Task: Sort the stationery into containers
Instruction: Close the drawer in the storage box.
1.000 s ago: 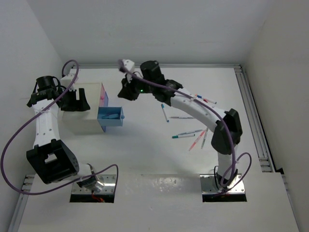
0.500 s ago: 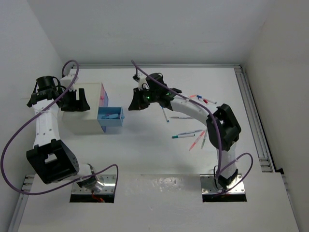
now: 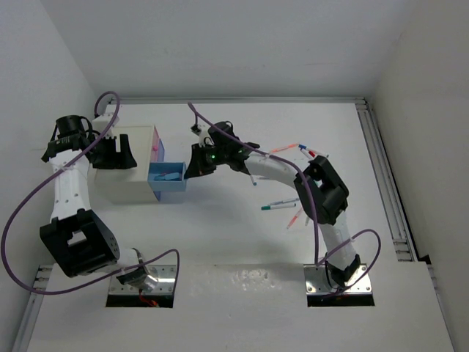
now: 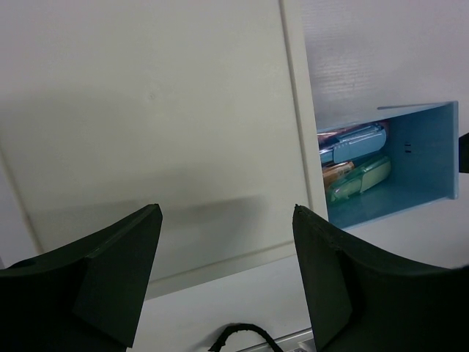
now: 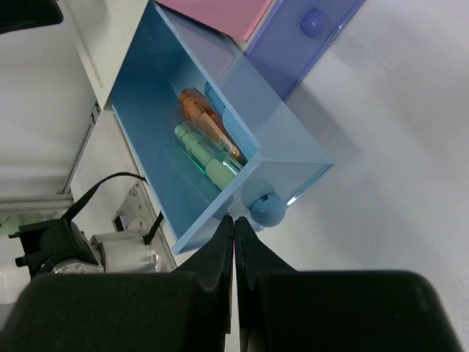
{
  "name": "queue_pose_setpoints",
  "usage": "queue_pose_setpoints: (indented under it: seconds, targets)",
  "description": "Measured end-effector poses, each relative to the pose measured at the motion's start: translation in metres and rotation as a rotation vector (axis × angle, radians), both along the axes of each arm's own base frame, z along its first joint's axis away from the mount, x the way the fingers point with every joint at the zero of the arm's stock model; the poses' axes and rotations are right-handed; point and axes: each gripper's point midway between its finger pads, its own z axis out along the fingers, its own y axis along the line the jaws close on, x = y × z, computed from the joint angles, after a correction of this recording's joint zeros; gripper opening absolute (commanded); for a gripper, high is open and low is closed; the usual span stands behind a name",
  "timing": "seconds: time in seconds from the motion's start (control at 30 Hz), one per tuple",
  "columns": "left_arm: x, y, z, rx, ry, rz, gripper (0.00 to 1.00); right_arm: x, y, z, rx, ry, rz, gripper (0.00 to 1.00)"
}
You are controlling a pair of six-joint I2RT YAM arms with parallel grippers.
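Blue drawer-box (image 5: 143, 110) front lies just beside closed right claw (image 5: 234, 220).

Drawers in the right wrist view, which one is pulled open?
The light blue drawer: pulled out, chunky pieces showing inside. The pink drawer and purple drawer sit further back.

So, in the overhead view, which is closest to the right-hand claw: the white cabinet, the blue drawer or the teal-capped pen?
1. Blue drawer, at the right gripper tips, on its left.
2. White cabinet, farther left, behind the drawer.
3. Teal-capped pen, off to the right beside the arm.
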Motion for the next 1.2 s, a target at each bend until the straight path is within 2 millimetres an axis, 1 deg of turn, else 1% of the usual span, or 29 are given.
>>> queue_pose_setpoints:
  seconds: [0.13, 0.23, 0.33, 0.47, 0.6, 0.93, 1.03, 1.2]
  targets:
    - [0.000, 0.000, -0.001, -0.002, 0.004, 0.000, 0.78, 0.006, 0.008, 0.001, 0.016, -0.009, 0.002, 0.00]
    - [0.001, 0.000, -0.004, -0.006, 0.012, 0.000, 0.78, 0.014, 0.020, 0.004, 0.042, -0.021, 0.002, 0.00]
    - [0.000, 0.000, -0.009, -0.012, 0.025, 0.000, 0.78, 0.016, 0.032, 0.005, 0.065, -0.020, 0.008, 0.00]
    - [0.002, 0.001, -0.011, -0.015, 0.030, -0.001, 0.78, 0.012, 0.049, 0.007, 0.097, -0.021, 0.028, 0.00]
    - [0.002, 0.001, -0.011, -0.013, 0.028, 0.000, 0.78, 0.004, 0.064, 0.006, 0.128, 0.000, 0.042, 0.00]
    - [0.004, 0.002, -0.012, -0.010, 0.018, -0.001, 0.78, -0.011, 0.094, -0.014, 0.196, 0.065, 0.084, 0.01]
    - [0.005, 0.002, -0.012, -0.008, 0.014, -0.001, 0.78, -0.013, 0.100, -0.013, 0.212, 0.073, 0.088, 0.02]
    - [0.006, 0.002, -0.013, -0.007, 0.010, -0.002, 0.78, -0.011, 0.109, -0.005, 0.257, 0.067, 0.093, 0.04]
